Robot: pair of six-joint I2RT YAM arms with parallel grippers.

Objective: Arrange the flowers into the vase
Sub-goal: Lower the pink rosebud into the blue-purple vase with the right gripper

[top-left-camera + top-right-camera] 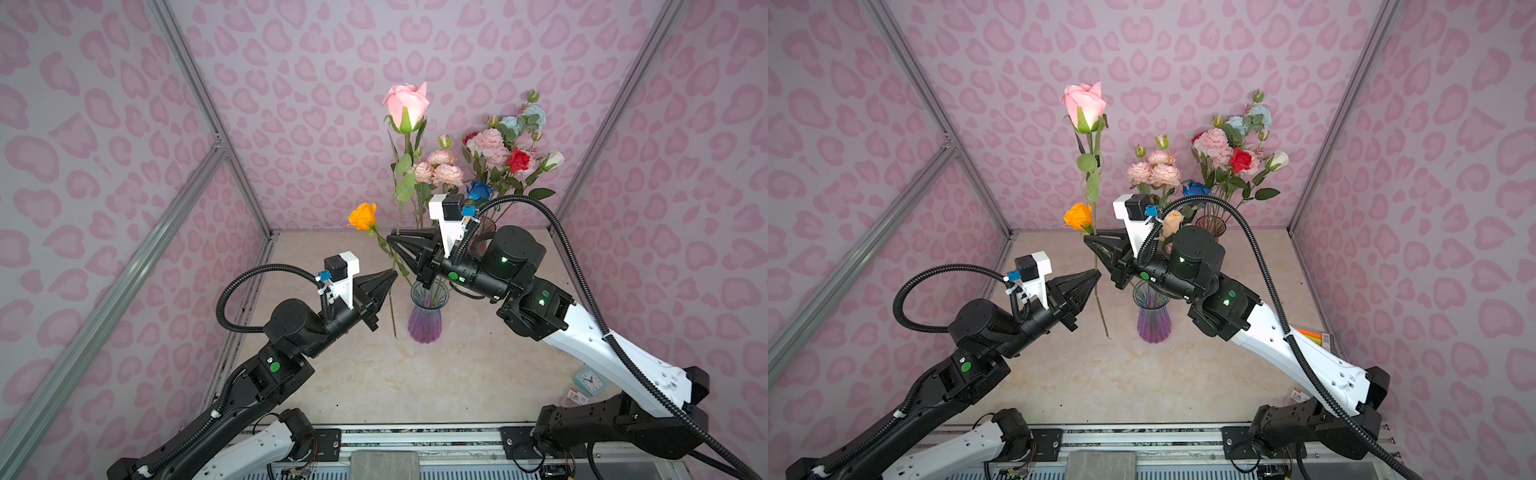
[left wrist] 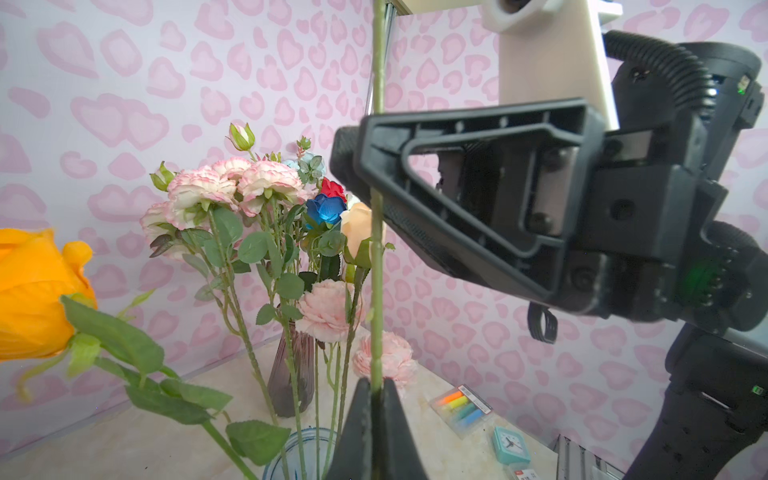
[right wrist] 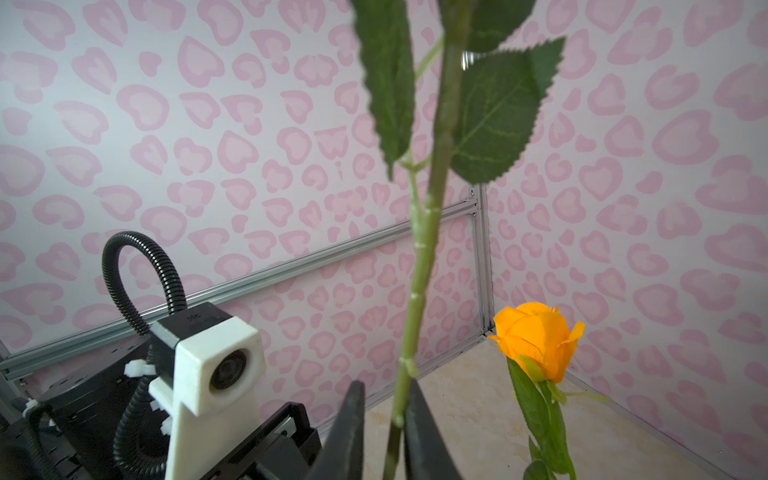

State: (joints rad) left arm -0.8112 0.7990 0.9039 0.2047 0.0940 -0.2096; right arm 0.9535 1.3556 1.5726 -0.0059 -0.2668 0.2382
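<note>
Black left gripper [image 1: 392,277], at the left in both top views: you have its jaws closed tight on the lower green stem of the pink rose [image 1: 405,104]. The left wrist view shows the fingertips [image 2: 390,415] pinching that stem.

The pink rose stands nearly upright, head high against the back wall. Its lower end hangs just left of the purple vase [image 1: 424,322], outside it. You cannot tell whether it touches the tabletop [image 1: 374,386].

The orange rose [image 1: 363,216] has its head left of that stem. Its own stem slants down to the right into the purple vase, which stands near the middle of the tabletop.

The right gripper [image 1: 390,240] reaches across above the vase. Its jaws are closing on the same pink rose stem, higher up than the left gripper and below the leaves.

At the far edge, toward the right corner, a smoky vase [image 1: 485,232] holds more flowers [image 1: 494,145]: pink, red, blue, pale blue and cream heads.

Near the right edge lie a teal clock [image 1: 589,380] and a pack of markers [image 2: 461,405].
</note>
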